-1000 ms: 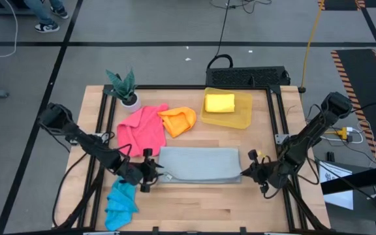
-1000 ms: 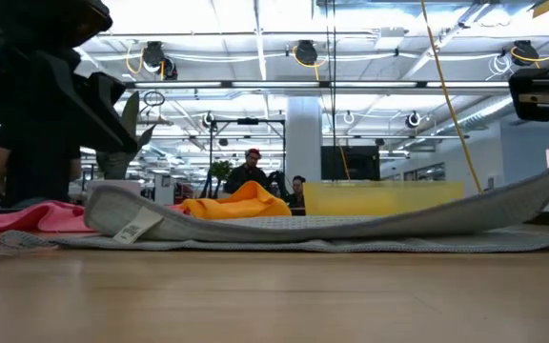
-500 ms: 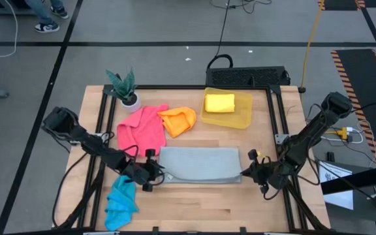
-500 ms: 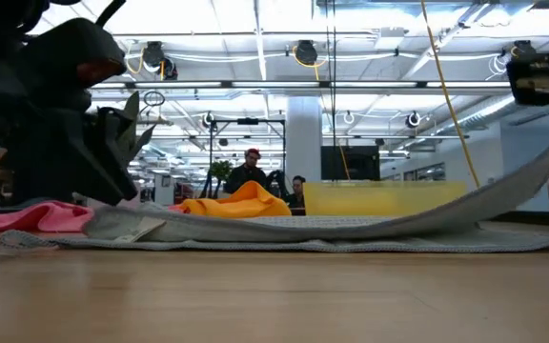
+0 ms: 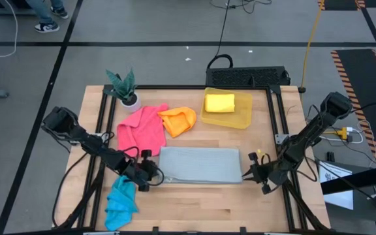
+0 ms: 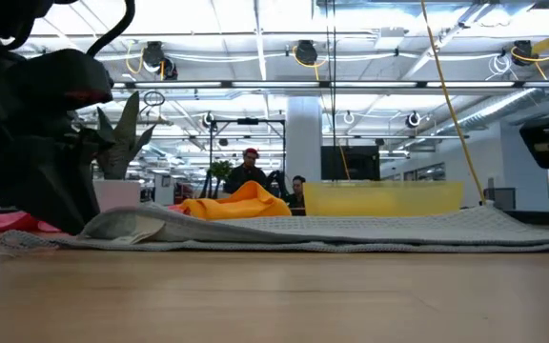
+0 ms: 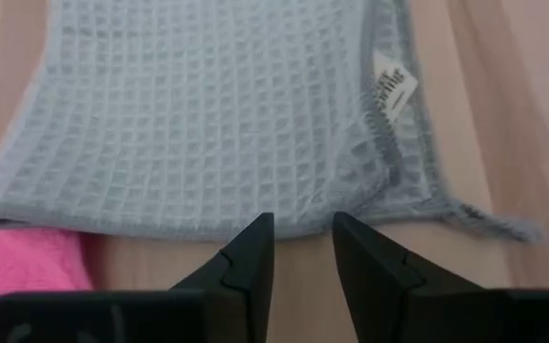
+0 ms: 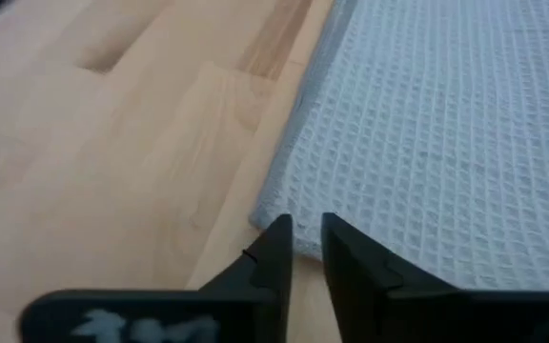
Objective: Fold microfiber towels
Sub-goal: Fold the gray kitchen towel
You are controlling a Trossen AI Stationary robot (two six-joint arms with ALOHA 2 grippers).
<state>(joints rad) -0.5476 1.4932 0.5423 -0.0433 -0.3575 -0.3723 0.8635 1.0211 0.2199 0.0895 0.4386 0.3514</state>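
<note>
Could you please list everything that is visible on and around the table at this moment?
Grey waffle-weave microfiber towel: one, grey, folded flat at the table's front centre.
Pink microfiber towel: one, pink, crumpled, behind the grey one on the left.
Orange microfiber towel: one, orange, bunched beside the pink one.
Bright blue microfiber towel: one, blue, crumpled at the front left edge.
Folded yellow microfiber towel: one, yellow, inside the bin.
Translucent yellow plastic bin: one, yellow, back centre-right.
Small potted plant: one, green in a white pot, back left corner.
Wooden table: one, light wood.
Left claw: one, dark, open at the grey towel's left edge.
Right claw: one, dark, open just off its right edge.
</note>
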